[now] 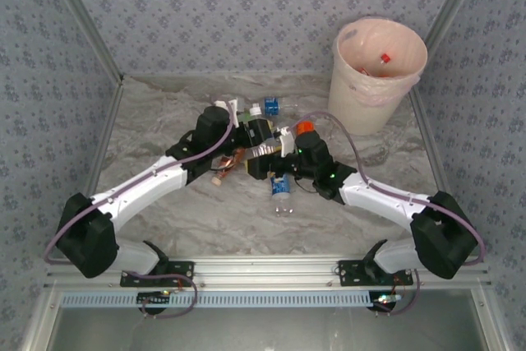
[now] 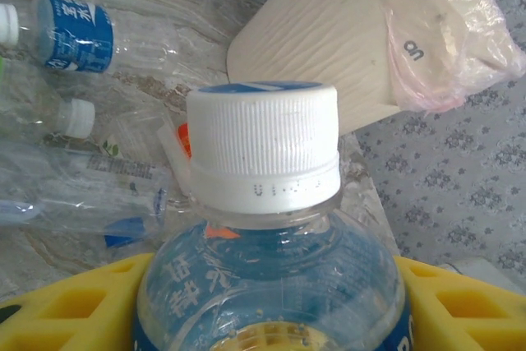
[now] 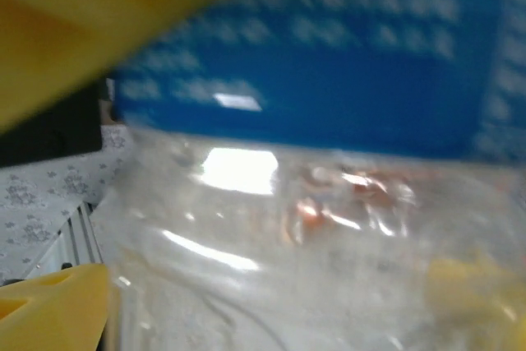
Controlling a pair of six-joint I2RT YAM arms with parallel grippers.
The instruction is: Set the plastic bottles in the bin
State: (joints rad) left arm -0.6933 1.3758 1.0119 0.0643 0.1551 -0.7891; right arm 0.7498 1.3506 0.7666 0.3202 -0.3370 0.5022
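- The bin (image 1: 366, 100) stands upright in the far right corner of the table (image 1: 189, 219), close to the right wall. Its pink bag (image 1: 359, 62) is folded over the rim. A small red thing (image 1: 384, 58) lies inside on the bag, too small to make out further.
- The near half of the table is mostly bare marbled surface, open on the left side and between the two arms. A metal rail (image 1: 271, 269) runs along the near edge, and patterned walls close in the other three sides.
- One lone bottle (image 1: 281, 190) with a blue label lies on its side in that open stretch, just in front of where the arms meet.
- More bottles crowd the middle of the table beyond the arms. Among them are a far blue-labelled bottle (image 2: 78, 30), a clear white-capped bottle (image 2: 78, 117) and an orange cap (image 1: 306, 127).
- The left gripper (image 2: 271, 306) is clenched on the held bottle (image 2: 267, 244), with a yellow finger (image 2: 74, 310) on each side of its body. Its white cap points away from the wrist towards the bin, which sits behind it and apart from it.
- The right gripper (image 3: 164, 137) has its jaws spread wide, with yellow fingers at the top left and bottom left of its wrist view.
- A close bottle (image 3: 329, 203), clear with a blue label, sits right up against the right gripper. The blur hides whether the fingers touch it.
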